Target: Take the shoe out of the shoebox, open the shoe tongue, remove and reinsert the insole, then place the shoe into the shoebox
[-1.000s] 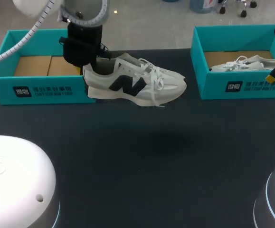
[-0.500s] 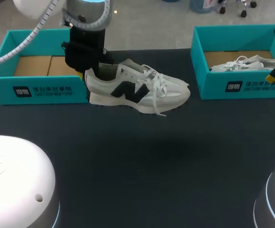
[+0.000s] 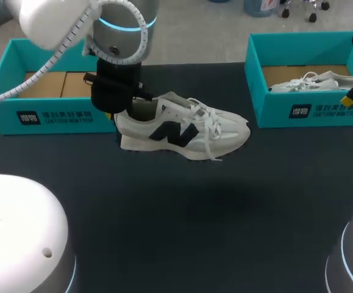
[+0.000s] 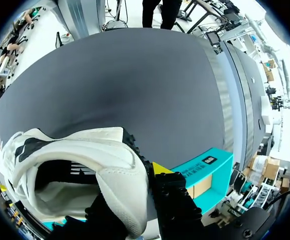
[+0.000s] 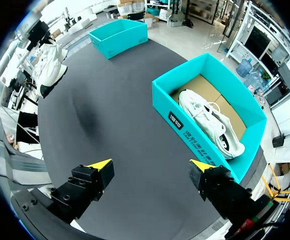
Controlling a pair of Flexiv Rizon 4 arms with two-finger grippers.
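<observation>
Head view: left end effector [image 3: 122, 115] at heel of white shoe [image 3: 182, 131]; shoe outside left shoebox [image 3: 54, 116], over counter [image 3: 176, 232] just beside it. Grip hidden here. Left wrist view shows fingers [image 4: 172, 200] pinching heel wall, one inside, one outside. Right wrist view: right end effector [image 5: 151, 165] wide open, empty; second shoe [image 5: 210, 122] lies in right shoebox [image 5: 200, 145].

The sneaker [image 3: 182, 131] has a white woven-mesh cloth upper with smoother, faintly sheeny overlays, a dark matt logo, cloth laces and a padded cloth heel lining. The table [image 3: 194, 220] is dark, matt and smooth. The left shoebox [image 3: 54, 116] and right shoebox [image 3: 304, 110] are matt teal card outside and raw brown cardboard inside. The left arm [image 3: 48, 18] wears a glossy white plastic shell.
</observation>
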